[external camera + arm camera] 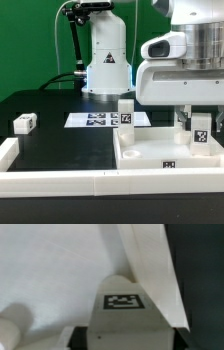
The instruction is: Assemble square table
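Note:
The square tabletop (145,160) lies tray-like at the exterior view's right, a tag on its near wall. One white leg (125,112) stands upright in its far left corner. My gripper (200,132) hangs over the tabletop's right side, shut on a second tagged leg (201,128) that stands upright inside the tray. In the wrist view this leg (123,303) shows its tag between my two dark fingers (78,339), pointing toward the tabletop's inner floor (50,274) beside its raised rim (150,263). A third leg (25,123) lies loose at the left.
The marker board (95,120) lies flat behind the tabletop, before the robot's white base (107,60). Long white bars (50,180) run along the front and left edges of the black table.

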`<state>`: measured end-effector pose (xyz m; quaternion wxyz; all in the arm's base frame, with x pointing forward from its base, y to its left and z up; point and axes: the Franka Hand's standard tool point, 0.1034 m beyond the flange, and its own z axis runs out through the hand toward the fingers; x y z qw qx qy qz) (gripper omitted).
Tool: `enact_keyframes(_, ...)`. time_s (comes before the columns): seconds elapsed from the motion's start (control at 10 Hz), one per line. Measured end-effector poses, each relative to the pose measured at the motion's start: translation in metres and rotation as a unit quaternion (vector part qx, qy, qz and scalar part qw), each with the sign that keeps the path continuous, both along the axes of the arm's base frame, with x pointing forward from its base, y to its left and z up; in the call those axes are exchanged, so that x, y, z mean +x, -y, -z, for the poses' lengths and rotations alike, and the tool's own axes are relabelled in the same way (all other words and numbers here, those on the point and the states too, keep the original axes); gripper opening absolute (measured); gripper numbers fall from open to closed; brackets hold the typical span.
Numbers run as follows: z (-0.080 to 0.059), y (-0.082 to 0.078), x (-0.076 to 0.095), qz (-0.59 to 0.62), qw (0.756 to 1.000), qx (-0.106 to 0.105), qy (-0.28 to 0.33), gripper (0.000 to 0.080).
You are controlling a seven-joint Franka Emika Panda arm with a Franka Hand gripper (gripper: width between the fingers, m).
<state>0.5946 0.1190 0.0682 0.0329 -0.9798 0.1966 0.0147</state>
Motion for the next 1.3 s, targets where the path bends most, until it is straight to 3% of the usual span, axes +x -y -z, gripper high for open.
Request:
enact_keyframes(0.6,-0.0002,-0.0005,0.0001,0.21,0.978,-0.002,-0.015,0.029)
enact_keyframes(1.0,-0.0001,-0.0001,0.0001,0.338,0.941,0.0,-0.026,0.029)
enact_keyframes(1.2,-0.0001,0.0,0.0001,0.31,0.95,0.001,-0.024,0.0536)
enact_keyframes(1.3,-0.0004,-0.0005,0.0,0.299,0.954,0.001,-0.024,0.0536)
